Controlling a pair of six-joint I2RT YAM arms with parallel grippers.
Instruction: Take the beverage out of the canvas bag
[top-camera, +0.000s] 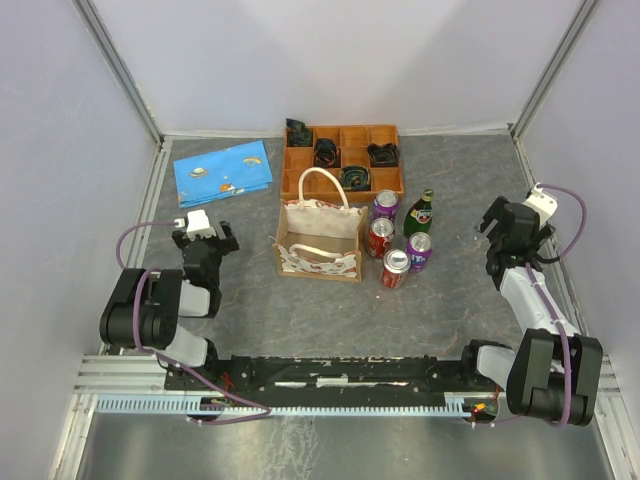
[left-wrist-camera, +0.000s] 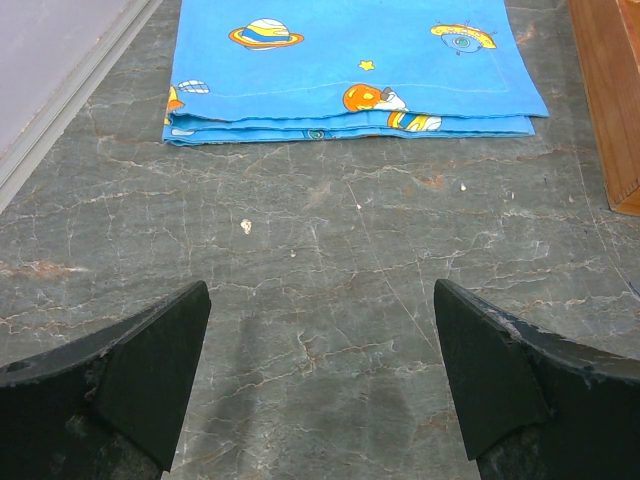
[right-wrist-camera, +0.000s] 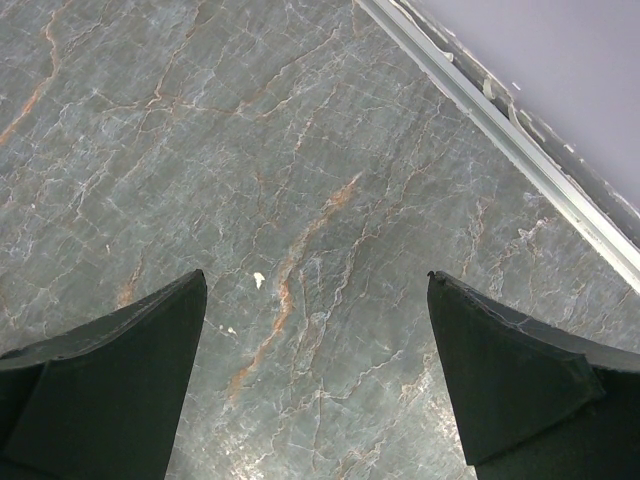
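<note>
The canvas bag (top-camera: 320, 240) stands open in the middle of the table, cream with a red print, tan inside, handles up. I see no beverage inside it from above. Right of it stand a purple can (top-camera: 385, 206), a red can (top-camera: 380, 238), a green bottle (top-camera: 420, 212), another purple can (top-camera: 419, 251) and another red can (top-camera: 396, 268). My left gripper (top-camera: 205, 238) is open and empty, left of the bag; in its wrist view (left-wrist-camera: 320, 300) it is over bare table. My right gripper (top-camera: 510, 225) is open and empty at the far right, also over bare table (right-wrist-camera: 315, 290).
An orange compartment tray (top-camera: 342, 160) with dark coiled items stands behind the bag. A folded blue cloth (top-camera: 222, 172) with planet prints lies at the back left, also ahead of the left gripper (left-wrist-camera: 350, 70). The tray's corner (left-wrist-camera: 612, 100) shows at the right. A wall rail (right-wrist-camera: 500, 130) runs by the right gripper.
</note>
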